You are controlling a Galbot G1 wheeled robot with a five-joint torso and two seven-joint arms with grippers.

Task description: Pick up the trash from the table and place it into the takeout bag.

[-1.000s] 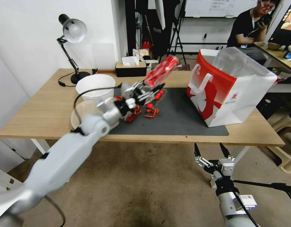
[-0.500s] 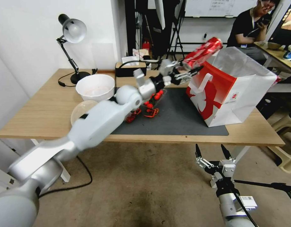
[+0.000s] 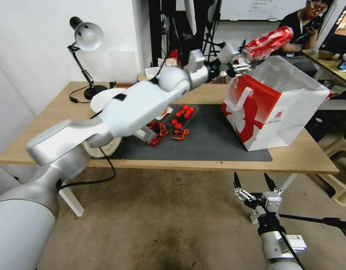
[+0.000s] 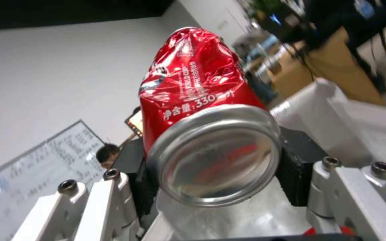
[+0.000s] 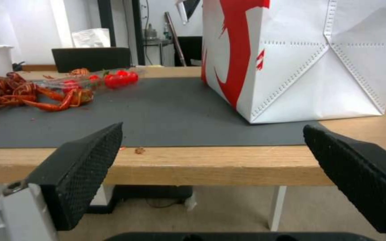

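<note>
Stretching across the table (image 3: 49, 135), the left arm carries its left gripper (image 3: 245, 62) above the takeout bag (image 3: 272, 108), at the bag's open left rim. Its fingers clamp a dented red soda can (image 3: 268, 41), tilted up over the bag's clear liner. Left of the bag, cherry tomatoes (image 3: 182, 112) and crayfish shells (image 3: 158, 131) lie on the dark mat (image 3: 210, 138). Below the table edge in front of the bag, the right gripper (image 3: 254, 182) hangs with fingers spread wide.

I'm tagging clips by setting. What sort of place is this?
Probably an office or lab workroom: a whiteboard on the back wall, a desk lamp on the wooden table, and tripod stands behind it.
</note>
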